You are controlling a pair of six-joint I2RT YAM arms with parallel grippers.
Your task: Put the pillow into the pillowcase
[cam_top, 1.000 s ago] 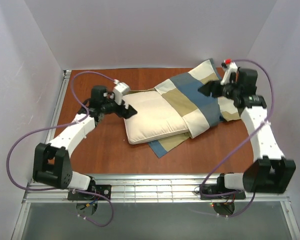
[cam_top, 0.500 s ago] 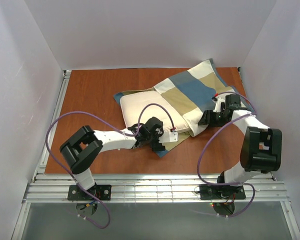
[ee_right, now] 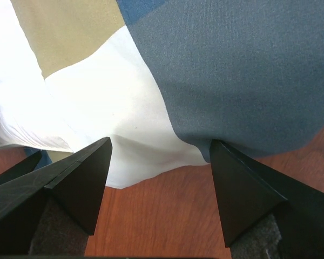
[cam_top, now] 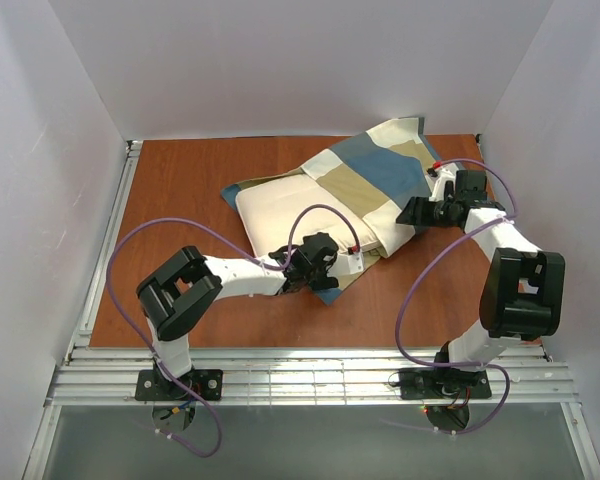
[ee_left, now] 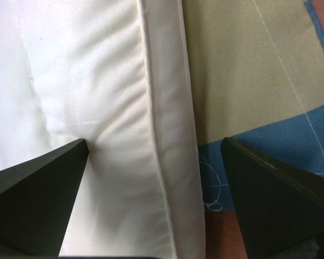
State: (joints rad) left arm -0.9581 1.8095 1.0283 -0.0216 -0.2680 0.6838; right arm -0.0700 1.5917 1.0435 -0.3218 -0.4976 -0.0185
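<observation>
Closing risks mis-grasps: the wide-open left gripper [ee_left: 155, 140] straddles the plump cream-white pillow [ee_left: 97, 81] seam alone; the wide-open right gripper [ee_right: 160, 140] barely overlaps the blue-tan-cream fabric pillowcase [ee_right: 232, 70] hem.

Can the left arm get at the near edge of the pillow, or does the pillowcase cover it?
Probably yes: the left gripper is open above the bare edge of the pillow, with the pillowcase beside it, not over it.

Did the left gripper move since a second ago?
Yes. The left gripper went right, away from the table's left edge, from the pillow's left end to its near edge.
</observation>
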